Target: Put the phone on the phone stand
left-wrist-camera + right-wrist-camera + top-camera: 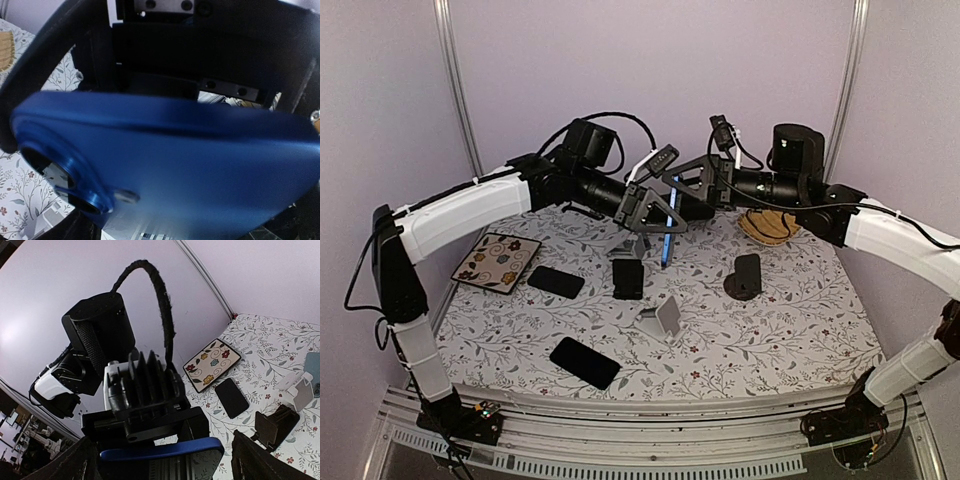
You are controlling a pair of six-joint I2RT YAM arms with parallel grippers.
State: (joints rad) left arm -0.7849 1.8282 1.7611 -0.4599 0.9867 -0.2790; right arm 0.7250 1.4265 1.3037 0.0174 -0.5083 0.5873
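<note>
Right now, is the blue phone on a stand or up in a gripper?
In a gripper: the left gripper holds the blue phone on edge in the air, above the table.

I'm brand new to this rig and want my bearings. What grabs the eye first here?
In mid-air over the back of the table, the left gripper holds a blue phone hanging upright, and the open right gripper faces it. Below, on the flower-print surface, a pale stand sits near the middle and a black phone lies toward the near edge.
</note>
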